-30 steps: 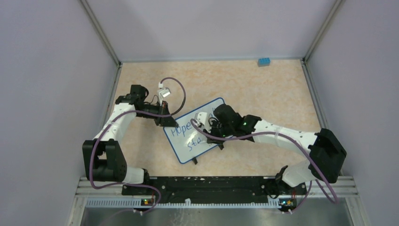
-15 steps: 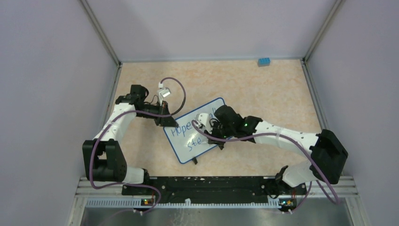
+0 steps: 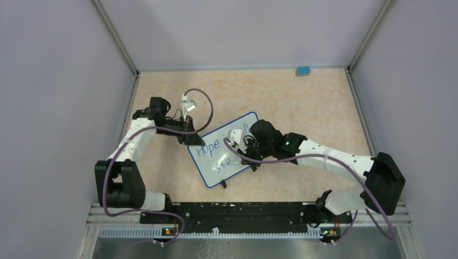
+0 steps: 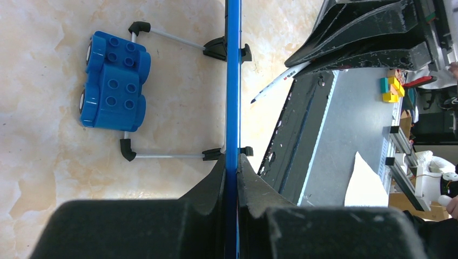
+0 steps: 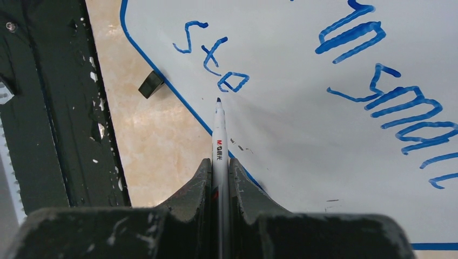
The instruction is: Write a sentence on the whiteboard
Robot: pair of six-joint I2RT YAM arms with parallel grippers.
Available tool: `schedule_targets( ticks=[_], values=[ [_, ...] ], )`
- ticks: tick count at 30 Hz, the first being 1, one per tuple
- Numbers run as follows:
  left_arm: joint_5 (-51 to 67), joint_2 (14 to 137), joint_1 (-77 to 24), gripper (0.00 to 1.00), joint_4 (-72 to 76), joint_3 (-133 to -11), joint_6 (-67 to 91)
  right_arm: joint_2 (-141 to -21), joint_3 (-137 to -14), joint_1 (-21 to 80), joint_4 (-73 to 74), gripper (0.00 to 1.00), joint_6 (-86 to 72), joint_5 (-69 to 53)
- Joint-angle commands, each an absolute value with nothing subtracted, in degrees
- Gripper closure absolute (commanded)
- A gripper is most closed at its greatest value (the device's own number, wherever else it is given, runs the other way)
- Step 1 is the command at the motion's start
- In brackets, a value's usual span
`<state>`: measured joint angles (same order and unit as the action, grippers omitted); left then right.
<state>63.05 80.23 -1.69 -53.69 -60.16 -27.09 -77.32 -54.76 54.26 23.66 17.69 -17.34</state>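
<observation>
Whiteboard rim in left tool; right arm outstretched, marker tip-down.

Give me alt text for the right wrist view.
The right claw grips a slim white marker, its tip just below blue handwritten letters "Ste" on a glossy white, blue-rimmed whiteboard.

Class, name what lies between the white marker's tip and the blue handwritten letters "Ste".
Only bare glossy white whiteboard surface, shown in the right wrist view.

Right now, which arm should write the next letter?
Right. The right gripper holds the marker, tip just past the writing. The left gripper is clamped on the board rim, holding no pen.
</observation>
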Motion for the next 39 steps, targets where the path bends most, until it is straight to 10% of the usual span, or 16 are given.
schedule_targets(
  ticks=[1,39],
  values=[
    [62.4,79.5,-1.9,1.00,-53.1,-59.5,-27.6,-74.2,-57.1,54.0,23.4,1.00,18.7,-17.0],
    [62.7,79.3,-2.0,1.00,-53.0,-59.5,-27.4,-77.8,-59.1,50.9,20.7,1.00,17.6,-16.9]
  ],
)
